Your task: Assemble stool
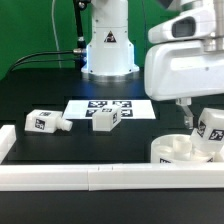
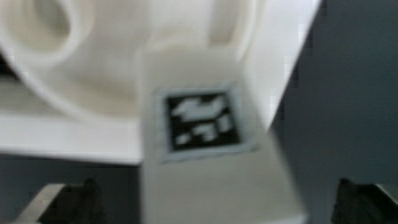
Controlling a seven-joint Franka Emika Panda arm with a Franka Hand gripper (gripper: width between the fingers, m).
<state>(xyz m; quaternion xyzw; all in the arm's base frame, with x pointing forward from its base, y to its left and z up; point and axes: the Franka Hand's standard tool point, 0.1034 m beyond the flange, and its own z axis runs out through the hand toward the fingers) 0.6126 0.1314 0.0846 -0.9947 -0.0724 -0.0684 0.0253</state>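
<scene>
The round white seat [image 1: 176,150] lies at the exterior view's lower right. A white leg [image 1: 210,129] with a black-and-white tag rests tilted against the seat. In the wrist view this leg [image 2: 206,120] runs between my two dark fingers [image 2: 71,200], with a gap on each side. The seat's rim [image 2: 80,70] lies behind it. My gripper [image 1: 195,119] [image 2: 214,203] is open around the leg and does not touch it. Two more legs lie on the black table: one [image 1: 44,122] at the left and one [image 1: 107,119] near the middle.
The marker board [image 1: 100,106] lies flat behind the middle leg. A long white rail [image 1: 90,172] runs along the front edge, and another rail end [image 1: 8,140] stands at the left. The robot base [image 1: 108,45] stands at the back.
</scene>
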